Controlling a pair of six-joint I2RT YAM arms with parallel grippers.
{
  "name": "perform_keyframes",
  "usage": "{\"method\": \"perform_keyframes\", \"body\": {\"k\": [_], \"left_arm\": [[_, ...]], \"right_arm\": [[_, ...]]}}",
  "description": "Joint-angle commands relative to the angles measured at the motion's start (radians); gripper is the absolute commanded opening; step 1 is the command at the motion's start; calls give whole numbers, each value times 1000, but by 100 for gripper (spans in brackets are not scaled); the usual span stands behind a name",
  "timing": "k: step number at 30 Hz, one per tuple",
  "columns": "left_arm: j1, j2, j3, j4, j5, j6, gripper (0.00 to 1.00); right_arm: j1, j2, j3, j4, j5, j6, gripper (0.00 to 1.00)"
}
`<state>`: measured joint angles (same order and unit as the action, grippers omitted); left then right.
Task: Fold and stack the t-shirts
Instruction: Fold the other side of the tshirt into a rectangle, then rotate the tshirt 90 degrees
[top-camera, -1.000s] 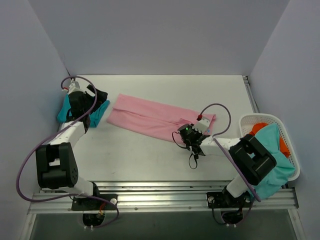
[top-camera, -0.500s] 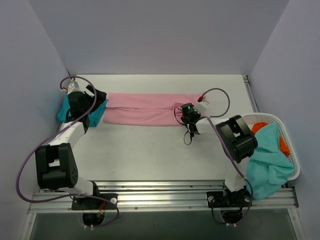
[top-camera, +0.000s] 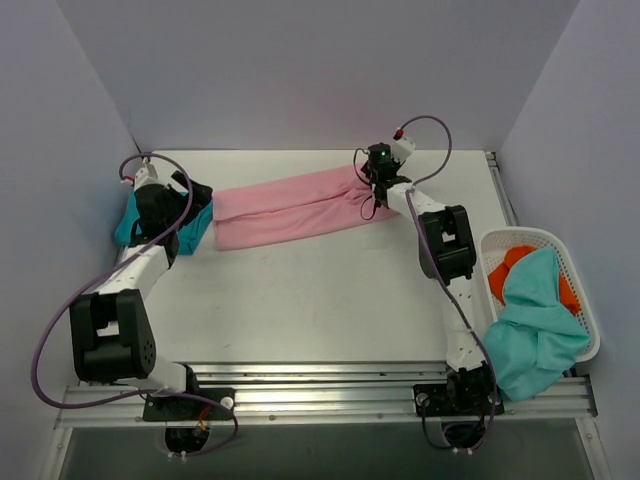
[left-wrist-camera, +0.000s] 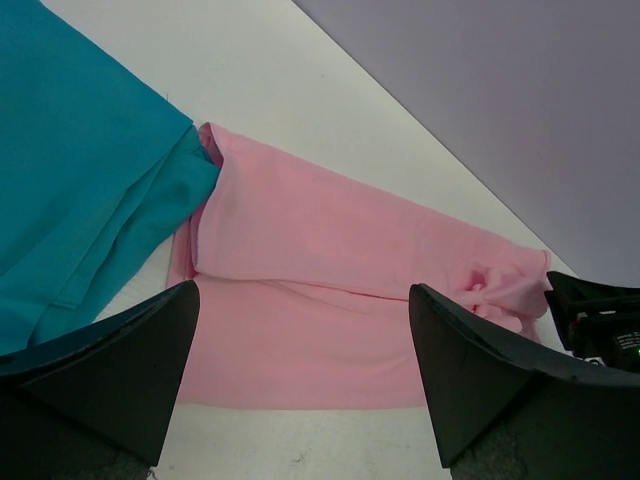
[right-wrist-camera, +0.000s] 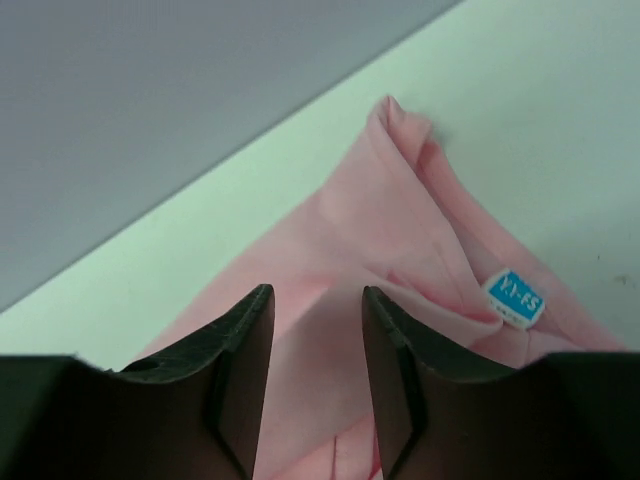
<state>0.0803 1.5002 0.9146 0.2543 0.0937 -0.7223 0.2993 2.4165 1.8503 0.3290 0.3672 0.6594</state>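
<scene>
While seemingly ajar, claw (right-wrist-camera: 316, 295) over tee (right-wrist-camera: 395, 205)

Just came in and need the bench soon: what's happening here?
Two robot arms are folding t-shirts. The right gripper is at the right end of the pink t-shirt, a long folded strip, jaws slightly apart with no cloth visibly pinched. The left gripper hangs wide open over the teal t-shirt at the far left. More clothes wait in the white basket.

R gripper (top-camera: 370, 185) dragged pink tee's (top-camera: 285, 208) right end rearward, jaws seemingly parted wider.
</scene>
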Motion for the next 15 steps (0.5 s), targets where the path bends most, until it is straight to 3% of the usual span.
{"method": "perform_keyframes", "body": {"k": [1, 6, 7, 11, 15], "left_arm": [[7, -75, 23, -12, 11, 12, 95], [4, -115, 7, -1, 32, -14, 95], [4, -130, 6, -3, 35, -17, 95], [-5, -161, -14, -1, 29, -29, 95], [-14, -178, -26, -9, 9, -29, 94]], "right_arm": [[-12, -84, 86, -18, -45, -73, 38], [27, -342, -112, 38, -15, -109, 54], [56, -441, -146, 35, 24, -116, 55], [174, -689, -368, 15, 104, -95, 73], [349, -822, -523, -7, 128, 35, 74]]}}
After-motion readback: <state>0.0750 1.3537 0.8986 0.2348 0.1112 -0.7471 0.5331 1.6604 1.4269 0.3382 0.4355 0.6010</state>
